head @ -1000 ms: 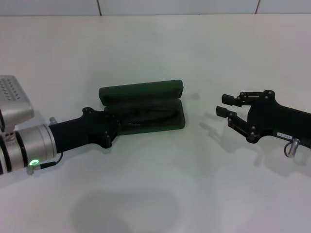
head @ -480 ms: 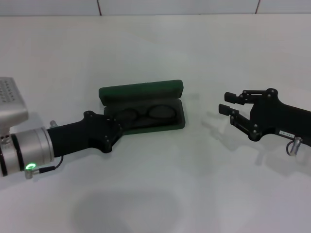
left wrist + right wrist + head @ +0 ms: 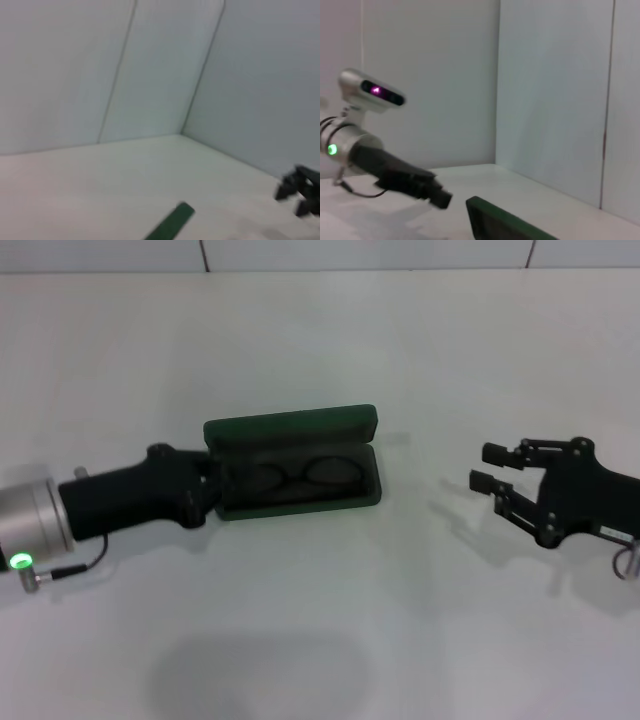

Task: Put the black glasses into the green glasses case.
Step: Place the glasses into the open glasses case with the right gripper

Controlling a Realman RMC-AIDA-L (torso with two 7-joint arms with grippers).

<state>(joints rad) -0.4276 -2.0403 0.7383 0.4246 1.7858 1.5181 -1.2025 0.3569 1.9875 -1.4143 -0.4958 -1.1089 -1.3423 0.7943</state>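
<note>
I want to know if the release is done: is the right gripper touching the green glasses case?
Apart. The head view shows bare table between the right gripper and the green glasses case.

A plain white table (image 3: pixel 320 640) was seen, bounded by a white wall at the far edge. Only the open green glasses case (image 3: pixel 295 462) was resting directly on it, near the middle.

The left gripper (image 3: pixel 222 483) lies low, arm stretched inward. The right gripper (image 3: pixel 489 467) hovers apart, its 2 fingers (image 3: pixel 497 453) spread.
</note>
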